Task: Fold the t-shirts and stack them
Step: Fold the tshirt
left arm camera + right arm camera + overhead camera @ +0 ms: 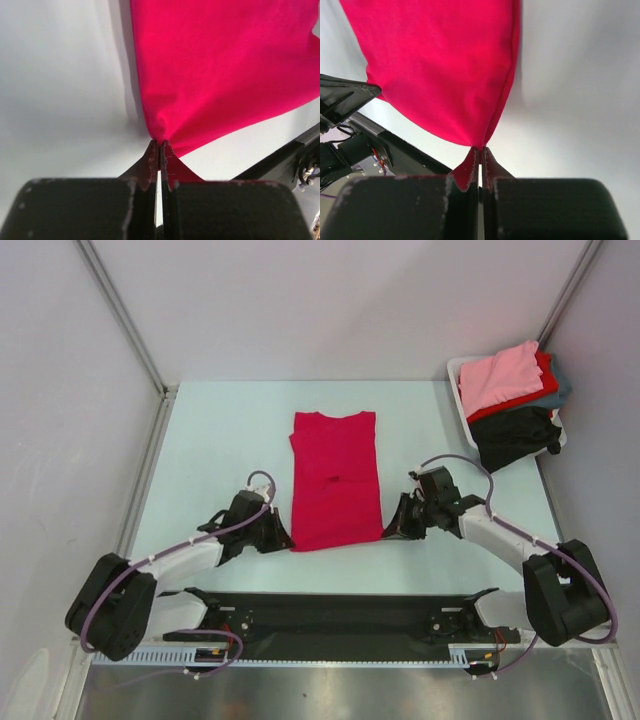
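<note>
Crimson t-shirt (335, 480): I see it lying flat in the middle of the pale worktop (220, 440), folded into a long narrow strip, with a small crease near its centre.
Left claw (283, 538): pressed together on the near left corner of the cloth. In my left wrist view the fabric gathers to a point between the two fingers.
Right claw (392, 530): pinching the near right corner in the same way, low at the worktop.
Pile: it sits in a white bin (458, 375) at the far right corner. The light pink t-shirt (500, 375) is on top, the red t-shirt (545, 368) under it, the grey-teal t-shirt (560, 388) behind, and the black t-shirt (510, 435) hangs over the near side.
</note>
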`<state>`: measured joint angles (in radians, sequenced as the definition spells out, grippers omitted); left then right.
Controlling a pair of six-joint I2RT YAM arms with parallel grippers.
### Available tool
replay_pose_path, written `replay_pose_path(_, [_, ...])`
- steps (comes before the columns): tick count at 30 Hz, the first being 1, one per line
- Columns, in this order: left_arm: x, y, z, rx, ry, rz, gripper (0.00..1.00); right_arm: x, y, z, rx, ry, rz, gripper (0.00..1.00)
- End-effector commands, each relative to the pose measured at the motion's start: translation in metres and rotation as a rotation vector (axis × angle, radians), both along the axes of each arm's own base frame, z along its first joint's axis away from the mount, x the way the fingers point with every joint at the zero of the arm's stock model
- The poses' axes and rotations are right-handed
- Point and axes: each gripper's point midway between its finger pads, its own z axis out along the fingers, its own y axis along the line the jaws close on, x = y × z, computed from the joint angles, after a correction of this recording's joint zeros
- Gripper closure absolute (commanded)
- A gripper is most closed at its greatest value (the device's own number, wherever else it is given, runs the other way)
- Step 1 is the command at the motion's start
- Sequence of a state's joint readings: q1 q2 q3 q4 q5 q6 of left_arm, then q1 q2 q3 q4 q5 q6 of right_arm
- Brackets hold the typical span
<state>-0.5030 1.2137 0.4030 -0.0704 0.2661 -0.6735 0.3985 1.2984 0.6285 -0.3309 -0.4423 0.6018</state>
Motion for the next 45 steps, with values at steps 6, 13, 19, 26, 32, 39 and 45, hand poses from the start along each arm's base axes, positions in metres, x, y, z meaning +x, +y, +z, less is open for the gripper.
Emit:
replay_pose_path(6, [0.012, -0.006, 0.050, -0.039, -0.082, -0.006, 1.00, 0.032, 0.005, 0.057, 0.012, -0.159, 0.005, 1.00])
replay_pose_path(13, [0.061, -0.014, 0.108, -0.073, -0.179, 0.021, 1.00, 0.086, 0.000, 0.100, 0.034, -0.249, -0.023, 1.00])
replay_pose_path(19, [0.121, -0.011, 0.167, -0.098, -0.275, 0.091, 1.00, 0.135, -0.005, 0.128, 0.061, -0.285, -0.037, 1.00])
replay_pose_path(26, [0.154, -0.021, 0.216, -0.117, -0.336, 0.087, 1.00, 0.165, -0.008, 0.172, 0.095, -0.356, -0.044, 1.00])
replay_pose_path(32, [0.141, -0.017, 0.226, -0.128, -0.355, 0.084, 1.00, 0.159, -0.011, 0.183, 0.114, -0.367, -0.050, 1.00])
replay_pose_path(39, [0.115, -0.008, 0.208, -0.121, -0.329, 0.084, 1.00, 0.142, -0.014, 0.186, 0.113, -0.367, -0.052, 1.00])
replay_pose_path(45, [0.116, -0.002, 0.200, -0.107, -0.319, 0.099, 1.00, 0.142, -0.014, 0.185, 0.119, -0.364, -0.066, 1.00])
